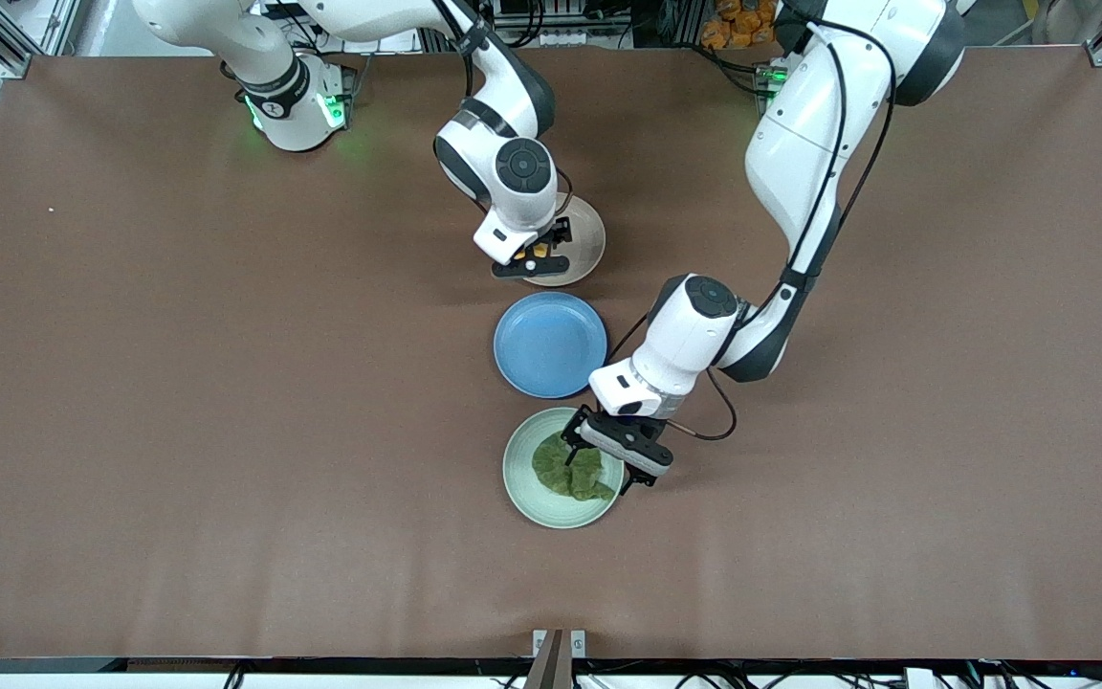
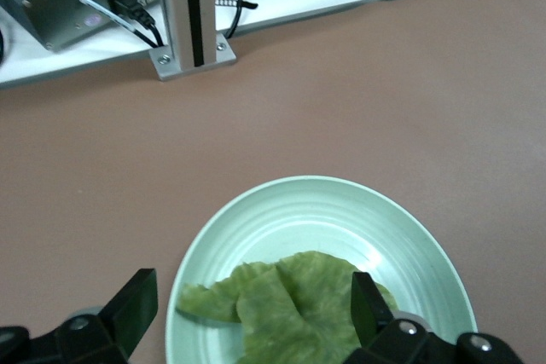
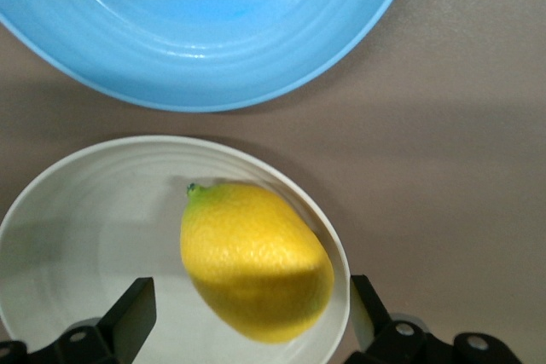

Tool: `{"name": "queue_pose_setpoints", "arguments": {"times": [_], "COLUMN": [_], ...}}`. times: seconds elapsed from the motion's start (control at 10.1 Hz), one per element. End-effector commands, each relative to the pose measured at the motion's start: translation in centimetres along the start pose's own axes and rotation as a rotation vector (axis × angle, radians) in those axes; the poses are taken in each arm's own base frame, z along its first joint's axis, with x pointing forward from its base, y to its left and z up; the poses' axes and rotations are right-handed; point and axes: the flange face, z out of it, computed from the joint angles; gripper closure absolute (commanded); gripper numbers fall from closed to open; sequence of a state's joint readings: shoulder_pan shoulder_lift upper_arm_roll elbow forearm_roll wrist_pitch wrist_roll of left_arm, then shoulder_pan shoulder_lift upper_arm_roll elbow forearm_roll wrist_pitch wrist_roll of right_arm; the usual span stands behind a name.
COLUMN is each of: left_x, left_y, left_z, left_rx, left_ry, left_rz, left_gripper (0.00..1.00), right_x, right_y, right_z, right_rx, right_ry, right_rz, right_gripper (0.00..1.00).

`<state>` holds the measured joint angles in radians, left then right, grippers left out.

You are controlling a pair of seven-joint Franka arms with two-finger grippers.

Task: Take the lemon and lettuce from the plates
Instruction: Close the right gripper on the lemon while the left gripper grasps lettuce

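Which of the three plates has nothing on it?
The blue plate, in the middle of the row. The beige plate holds the lemon; the green plate holds the lettuce.

beige plate [image 1: 587, 239] half hidden under right arm

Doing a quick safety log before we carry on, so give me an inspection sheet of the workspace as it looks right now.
Surface: brown table, flat, no spills seen.
Job's things: lemon on the beige plate; lettuce on the mint green plate, nearest the front camera.
Clutter: empty blue plate between the two plates.
Grippers: right gripper over the lemon, fingers open either side; left gripper over the lettuce, fingers open.
Cables: black cable looping off the left wrist.
Surroundings: metal frame post at the table edge.
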<state>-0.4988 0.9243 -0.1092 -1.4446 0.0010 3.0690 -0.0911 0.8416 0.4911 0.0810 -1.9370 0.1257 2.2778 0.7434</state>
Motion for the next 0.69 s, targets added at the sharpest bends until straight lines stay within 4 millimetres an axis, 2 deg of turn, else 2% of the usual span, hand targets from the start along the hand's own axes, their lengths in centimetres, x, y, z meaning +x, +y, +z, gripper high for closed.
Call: {"name": "queue_pose_setpoints", "arguments": {"times": [0.0,0.3,0.4,0.5,0.6], "left_x": [-0.9,-2.1,-2.1,-2.1,-2.5], "left_y": [-0.1,0.4,0.6,0.6,0.6], "left_z": [2.3,3.5,3.5,3.5,3.8], "left_rx": [-0.004,-0.008,-0.01,-0.01,-0.01], "left_ry": [0.038,0.025,0.026,0.024,0.02], "left_rz": [-0.024,-0.02,-0.019,-0.019,-0.019], "left_gripper": [0.0,0.0,0.0,0.0,0.0], "right_x": [-0.3,-0.6,-0.6,-0.6,-0.8], "right_y": [0.2,0.0,-0.1,-0.1,-0.2], "right_z": [1.2,1.8,1.8,1.8,1.9], "right_rx": [-0.006,-0.012,-0.011,-0.012,-0.013], "right_ry": [0.022,0.016,0.015,0.016,0.014], "right_rz": [0.007,0.002,0.004,0.003,0.011], "right_gripper": [0.0,0.0,0.13,0.31,0.42]}}
